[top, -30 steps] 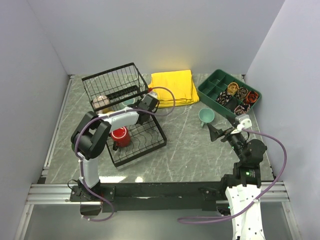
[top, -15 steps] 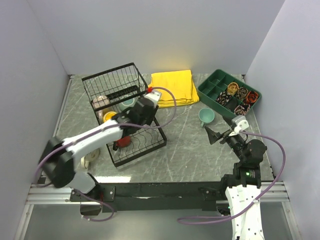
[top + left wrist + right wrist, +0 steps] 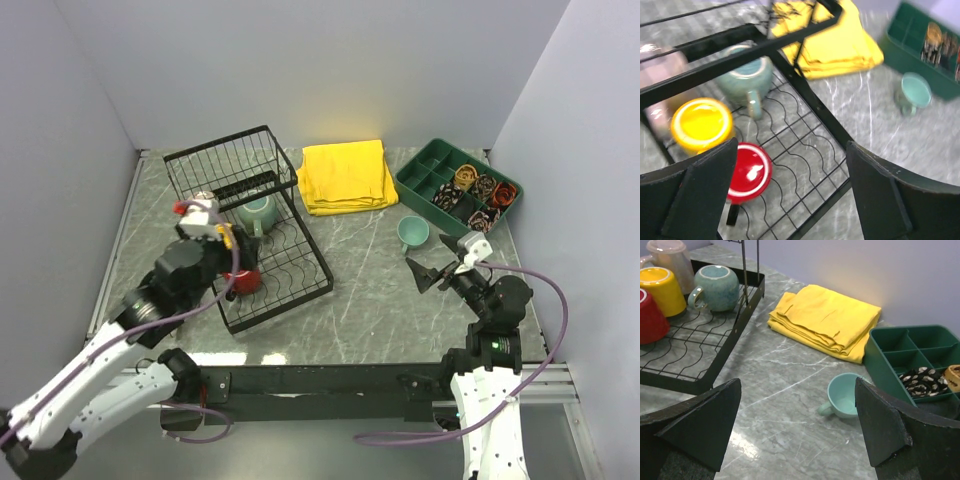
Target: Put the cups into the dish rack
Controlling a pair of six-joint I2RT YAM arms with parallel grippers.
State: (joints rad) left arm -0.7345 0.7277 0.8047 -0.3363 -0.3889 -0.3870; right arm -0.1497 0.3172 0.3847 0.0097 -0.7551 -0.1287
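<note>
pulled back from the dish rack [image 3: 322,268], the left gripper [image 3: 792,192] now holds its jaws wide apart, leaving a teal cup [image 3: 257,212] on the slotted tray beside the yellow cup [image 3: 701,124] and the red cup [image 3: 749,171], while the right gripper [image 3: 797,435], also spread open, faces a second teal cup [image 3: 412,233] on the table [image 3: 360,295], probably next to load.

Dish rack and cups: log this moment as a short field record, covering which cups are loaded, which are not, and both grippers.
cups in dish rack: beige cup, yellow cup, teal cup, red cup
cup outside rack: second teal cup, on the table beside the green divided tray
left gripper: open, empty, above the rack
right gripper: open, empty, facing the second teal cup, not touching
other: folded yellow cloth
</note>
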